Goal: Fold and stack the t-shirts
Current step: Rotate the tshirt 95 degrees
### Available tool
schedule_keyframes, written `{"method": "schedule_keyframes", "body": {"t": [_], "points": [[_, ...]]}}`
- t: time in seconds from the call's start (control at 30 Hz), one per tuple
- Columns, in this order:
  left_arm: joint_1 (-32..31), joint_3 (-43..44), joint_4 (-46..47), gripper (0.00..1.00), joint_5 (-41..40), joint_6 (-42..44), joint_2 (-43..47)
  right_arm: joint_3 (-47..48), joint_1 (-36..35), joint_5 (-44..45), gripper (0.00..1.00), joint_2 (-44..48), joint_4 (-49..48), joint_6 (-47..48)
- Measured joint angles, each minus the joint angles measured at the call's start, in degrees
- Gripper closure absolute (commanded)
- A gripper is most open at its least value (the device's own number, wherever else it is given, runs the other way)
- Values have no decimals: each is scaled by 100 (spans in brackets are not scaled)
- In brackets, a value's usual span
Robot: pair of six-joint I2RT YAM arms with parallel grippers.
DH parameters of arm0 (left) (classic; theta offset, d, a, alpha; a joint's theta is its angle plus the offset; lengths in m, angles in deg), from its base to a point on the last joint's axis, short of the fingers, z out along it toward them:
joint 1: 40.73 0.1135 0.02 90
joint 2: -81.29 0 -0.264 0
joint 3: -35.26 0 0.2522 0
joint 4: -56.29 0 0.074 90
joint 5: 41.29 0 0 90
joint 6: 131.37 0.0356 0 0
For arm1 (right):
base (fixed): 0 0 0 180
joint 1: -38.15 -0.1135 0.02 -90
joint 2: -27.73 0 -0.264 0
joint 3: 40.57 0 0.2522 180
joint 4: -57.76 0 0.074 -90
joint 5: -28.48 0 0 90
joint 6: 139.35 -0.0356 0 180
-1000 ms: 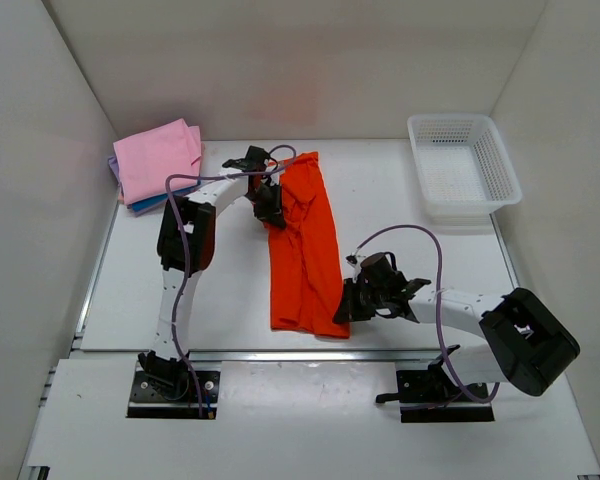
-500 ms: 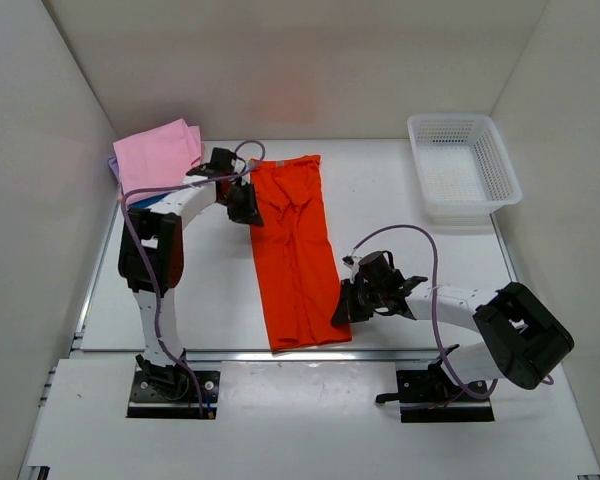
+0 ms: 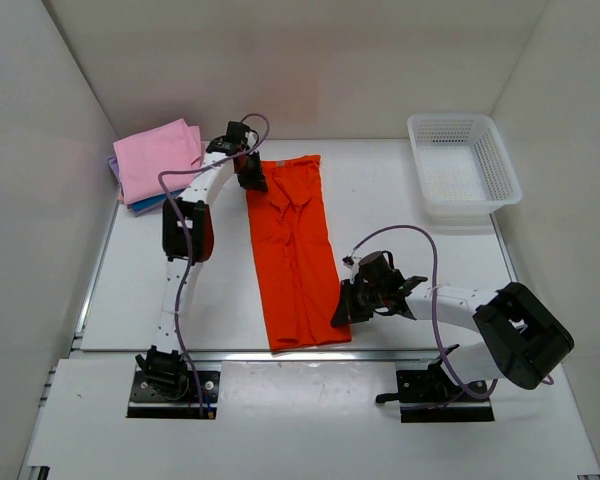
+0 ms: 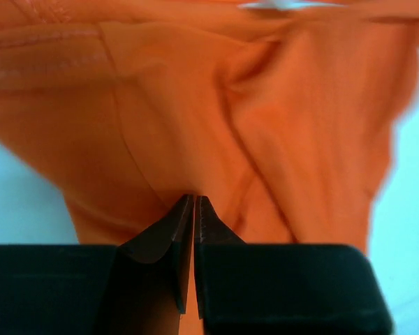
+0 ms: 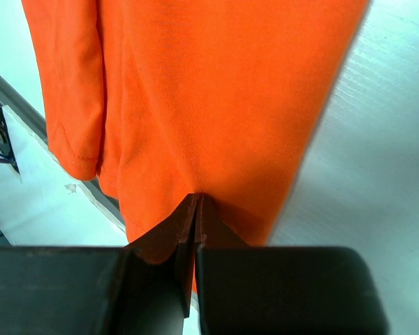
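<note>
The bright orange t-shirt (image 3: 295,250) lies as a long, narrow strip down the middle of the table, with wrinkles near its far end. My left gripper (image 3: 252,178) is at its far left corner, shut on the orange cloth (image 4: 195,105), which runs between the fingertips (image 4: 195,199). My right gripper (image 3: 338,313) is at the near right edge, shut on the cloth (image 5: 209,84) pinched at its tips (image 5: 197,197). At the back left, a folded pink shirt (image 3: 155,158) tops a stack, with blue (image 3: 145,205) and purple (image 3: 113,165) edges showing beneath.
A white mesh basket (image 3: 463,168) stands at the back right. White walls close in the table on the left, the back and the right. A metal rail (image 3: 230,355) runs along the front edge, just beyond the shirt's near hem.
My left gripper has carried the shirt's far corner left and then toward the back, spreading the far end wider and flatter. The right gripper has stayed almost still at the near edge.
</note>
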Motion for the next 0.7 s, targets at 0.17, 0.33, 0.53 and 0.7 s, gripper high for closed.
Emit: {"method": "schedule_keyframes", "body": {"t": [0.17, 0.33, 0.53, 0.7], "points": [[35, 1403, -566, 85, -28, -258, -962, -9, 4, -2, 100, 46, 50, -37], [63, 909, -140, 87, 107, -649, -804, -26, 48, -24, 99, 44, 37, -96], [81, 1397, 326, 92, 704, -1193, -1241, -138, 197, -350, 98, -168, -380, -260], [87, 1333, 809, 87, 1226, -1403, -1349, 4, 118, -551, 94, -485, -621, -284]]}}
